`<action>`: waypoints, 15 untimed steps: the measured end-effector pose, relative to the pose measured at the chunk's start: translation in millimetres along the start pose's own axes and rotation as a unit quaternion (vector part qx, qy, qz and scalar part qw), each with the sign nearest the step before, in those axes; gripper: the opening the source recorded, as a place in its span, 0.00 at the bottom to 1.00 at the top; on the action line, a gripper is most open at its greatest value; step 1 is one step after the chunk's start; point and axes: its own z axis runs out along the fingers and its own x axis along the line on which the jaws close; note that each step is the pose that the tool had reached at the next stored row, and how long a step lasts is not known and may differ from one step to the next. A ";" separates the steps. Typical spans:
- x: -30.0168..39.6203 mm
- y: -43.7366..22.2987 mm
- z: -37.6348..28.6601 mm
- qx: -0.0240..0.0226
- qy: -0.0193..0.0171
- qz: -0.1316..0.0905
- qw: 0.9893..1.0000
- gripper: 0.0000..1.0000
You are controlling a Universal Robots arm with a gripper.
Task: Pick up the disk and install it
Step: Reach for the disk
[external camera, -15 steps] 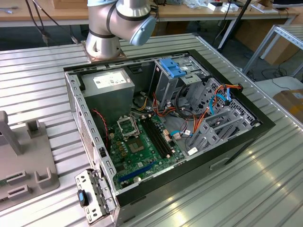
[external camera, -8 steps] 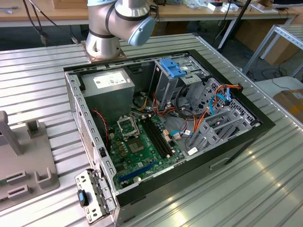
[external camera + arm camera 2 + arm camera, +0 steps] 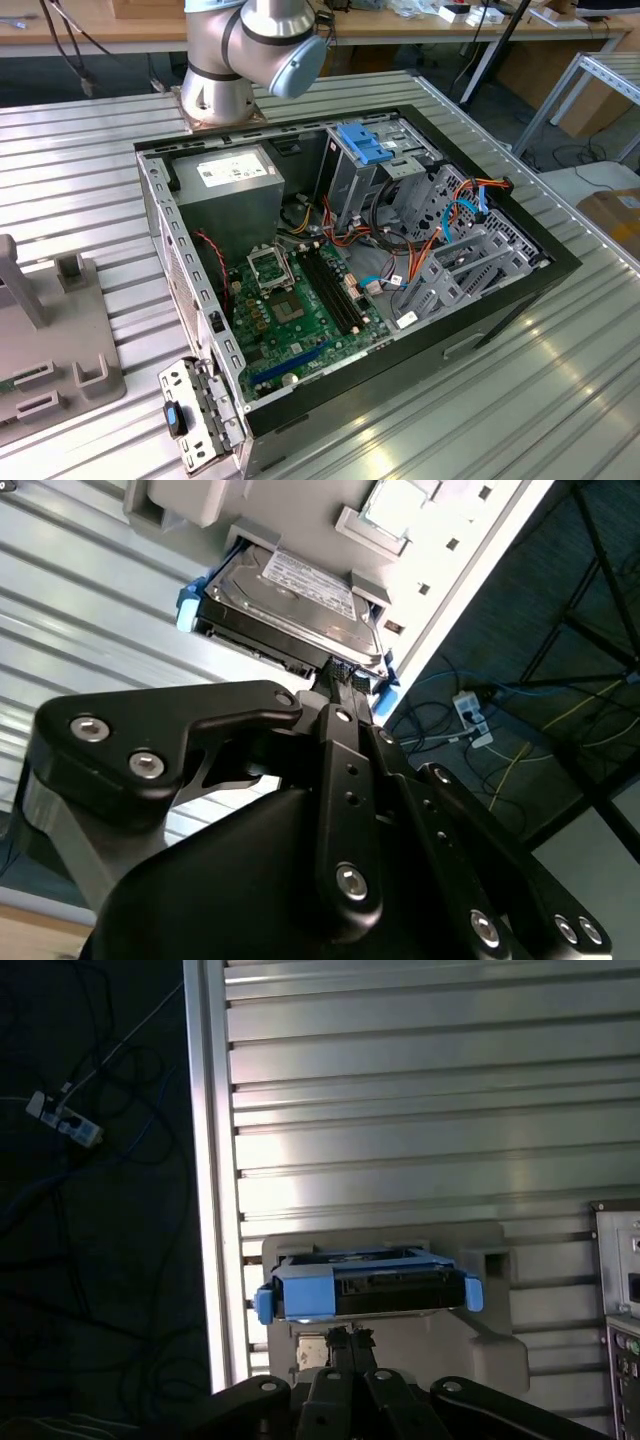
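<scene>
The disk (image 3: 290, 605) is a dark-grey drive in a bright blue carrier. It rests in a light grey holder (image 3: 190, 500) on the ribbed metal table. In the first wrist view the disk (image 3: 365, 1293) shows edge-on, with blue tabs at both ends, over the same holder (image 3: 480, 1345). My gripper (image 3: 340, 675) is well above the disk. Its tip (image 3: 350, 1338) only appears just beside the disk's long edge in the first wrist view. It does not have hold of the disk.
An open computer case (image 3: 500, 300) lies on the table, with a green motherboard (image 3: 300, 300), a grey power supply (image 3: 225, 195) and a drive cage under a blue flap (image 3: 365, 145). The arm's base (image 3: 215, 95) stands behind it. A grey fixture (image 3: 50, 340) sits at the exterior view's left. The table edge (image 3: 210, 1210) runs close to the holder.
</scene>
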 end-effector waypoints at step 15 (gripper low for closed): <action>14.3 14.1 13.0 0.001 0.000 0.000 1.000 0.11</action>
